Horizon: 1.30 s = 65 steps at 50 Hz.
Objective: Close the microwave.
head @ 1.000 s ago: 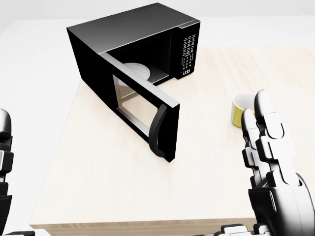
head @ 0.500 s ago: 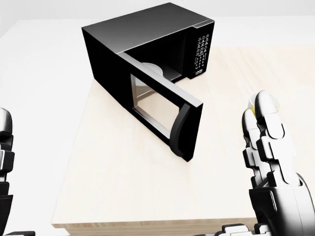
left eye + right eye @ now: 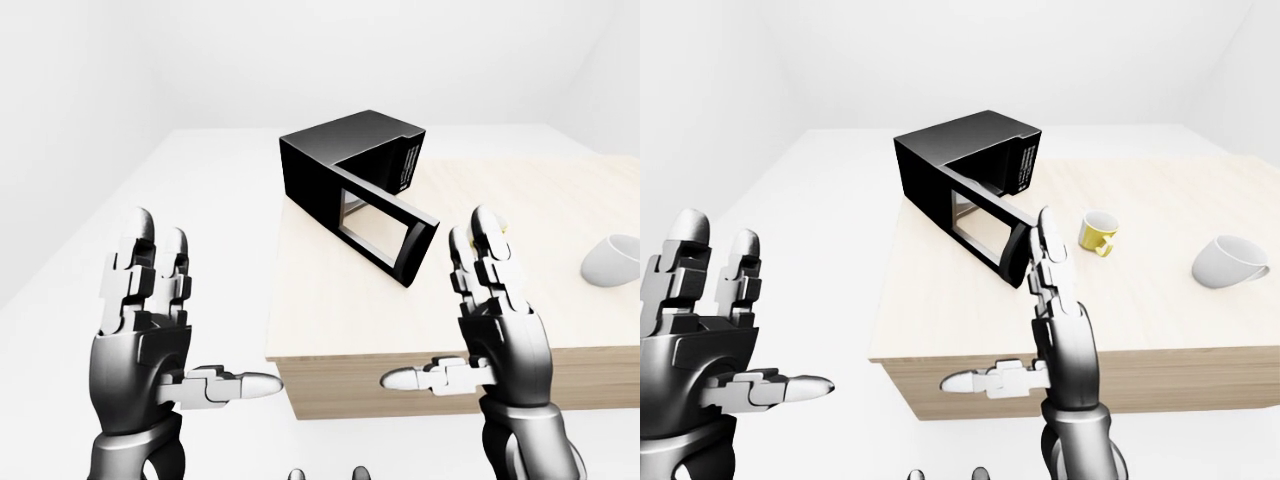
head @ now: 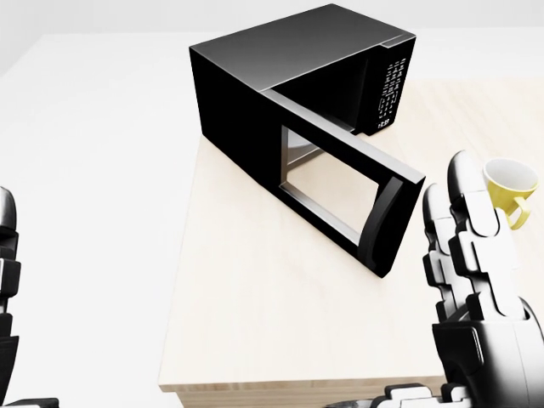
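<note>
The black microwave point(image 4: 280, 76) stands on the light wooden table point(image 4: 255, 323), at the top middle of the head view. Its door point(image 4: 340, 183) hangs wide open, swung out toward the lower right, with the handle at its free end. Both my hands are raised, open and empty, short of the table's near edge. My left hand point(image 3: 160, 330) is at the lower left, off to the left of the table. My right hand point(image 3: 490, 320) is at the lower right, to the right of the door's free end and not touching it.
A yellow mug point(image 3: 1098, 232) stands on the table right of the door, just beyond my right fingertips in the head view. A white cup point(image 3: 1230, 262) lies farther right. White floor surrounds the table.
The whole picture has shifted to the right, so the camera has moved left. The yellow mug shows again beside my right hand. The hands keep their pose and the door stays open.
</note>
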### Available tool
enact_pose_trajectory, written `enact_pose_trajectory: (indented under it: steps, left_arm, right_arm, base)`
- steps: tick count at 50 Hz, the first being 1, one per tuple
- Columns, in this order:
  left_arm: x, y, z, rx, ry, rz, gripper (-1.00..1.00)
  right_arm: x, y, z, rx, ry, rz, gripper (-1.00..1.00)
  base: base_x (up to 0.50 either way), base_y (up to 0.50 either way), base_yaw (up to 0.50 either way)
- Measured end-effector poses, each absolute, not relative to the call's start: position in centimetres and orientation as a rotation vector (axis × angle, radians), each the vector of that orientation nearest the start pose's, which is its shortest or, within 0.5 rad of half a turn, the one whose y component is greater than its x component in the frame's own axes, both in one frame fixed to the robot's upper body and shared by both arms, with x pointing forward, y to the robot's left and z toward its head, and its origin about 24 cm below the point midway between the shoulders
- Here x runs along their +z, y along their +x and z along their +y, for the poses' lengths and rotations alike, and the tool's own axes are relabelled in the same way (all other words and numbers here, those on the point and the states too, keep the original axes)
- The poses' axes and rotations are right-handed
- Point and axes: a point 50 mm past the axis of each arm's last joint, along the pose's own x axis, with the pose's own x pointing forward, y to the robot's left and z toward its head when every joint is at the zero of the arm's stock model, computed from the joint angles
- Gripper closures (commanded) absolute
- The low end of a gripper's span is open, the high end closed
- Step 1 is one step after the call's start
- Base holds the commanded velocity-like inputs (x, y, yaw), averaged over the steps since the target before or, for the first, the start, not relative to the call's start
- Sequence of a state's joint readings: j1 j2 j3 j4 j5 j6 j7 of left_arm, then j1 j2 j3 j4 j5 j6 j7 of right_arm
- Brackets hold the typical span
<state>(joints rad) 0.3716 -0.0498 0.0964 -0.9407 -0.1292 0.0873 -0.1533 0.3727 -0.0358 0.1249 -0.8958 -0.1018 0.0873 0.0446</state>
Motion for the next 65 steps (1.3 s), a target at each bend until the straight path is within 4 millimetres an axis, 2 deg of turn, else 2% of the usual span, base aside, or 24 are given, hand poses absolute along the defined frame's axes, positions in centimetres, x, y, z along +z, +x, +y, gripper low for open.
enact_pose_trajectory:
  steps: [23, 51, 65]
  left_arm:
    - [17.58, 14.96, 17.16, 0.015, -0.017, -0.527, -1.00]
    - [17.58, 14.90, 17.15, 0.013, -0.015, -0.526, -1.00]
    - [17.42, 14.87, 17.16, 0.009, -0.030, -0.518, -1.00]
  right_arm:
    - [16.89, 15.81, -14.31, 0.007, -0.104, -0.487, -1.00]
    - [17.04, 15.76, -14.21, 0.005, -0.112, -0.495, -1.00]
    - [16.77, 15.81, -14.24, 0.005, -0.108, -0.480, -1.00]
  base:
    - [0.02, 0.00, 0.00]
    - [0.50, 0.13, 0.00]
    - [0.00, 0.00, 0.00]
